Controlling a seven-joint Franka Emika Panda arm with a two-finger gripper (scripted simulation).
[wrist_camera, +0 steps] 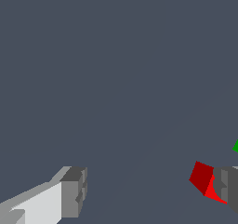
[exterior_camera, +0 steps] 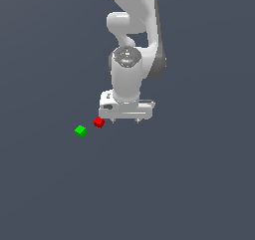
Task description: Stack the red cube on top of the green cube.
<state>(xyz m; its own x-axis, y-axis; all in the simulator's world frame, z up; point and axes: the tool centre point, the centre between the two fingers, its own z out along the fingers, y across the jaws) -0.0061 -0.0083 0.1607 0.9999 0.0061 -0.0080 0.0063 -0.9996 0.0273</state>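
The red cube lies on the flat grey floor, just to the exterior view's left of my gripper. The green cube lies a short way further left and nearer the camera, apart from the red one. My gripper is open and empty, pointing down. In the wrist view the gripper shows both fingers wide apart. The red cube sits next to one finger, which covers part of it. Only a sliver of the green cube shows at the frame's edge.
The white arm rises behind the gripper. Nothing else lies on the grey floor in either view.
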